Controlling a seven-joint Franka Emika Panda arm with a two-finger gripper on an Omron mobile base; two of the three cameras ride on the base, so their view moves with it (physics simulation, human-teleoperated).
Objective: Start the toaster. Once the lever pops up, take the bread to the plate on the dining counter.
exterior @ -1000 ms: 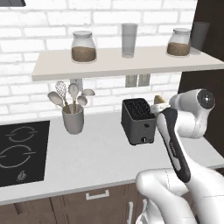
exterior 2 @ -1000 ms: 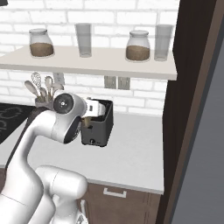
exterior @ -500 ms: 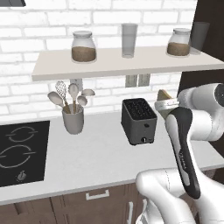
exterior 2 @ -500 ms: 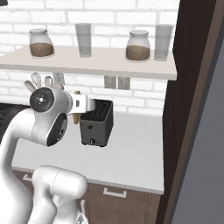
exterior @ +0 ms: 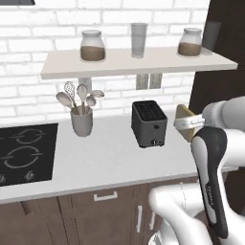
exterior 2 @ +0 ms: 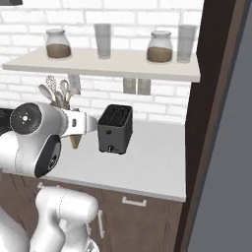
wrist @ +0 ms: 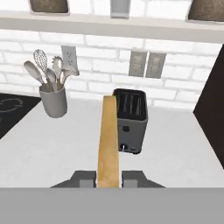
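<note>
My gripper is shut on the bread, a pale tan slice seen edge-on and upright between the fingertips. The bread hangs above the counter, right of the dark grey toaster and nearer to me. From the other side, the bread sits left of the toaster. Both toaster slots look empty. The dark lever sits high on the front face. The plate and the dining counter are out of view.
A grey utensil holder stands left of the toaster, with the black cooktop further left. A shelf with jars and glasses hangs above. A tall dark cabinet walls off the right end of the worktop.
The hand has drawn back from the toaster toward the base and dropped slightly, still holding the bread. The toaster has not moved.
</note>
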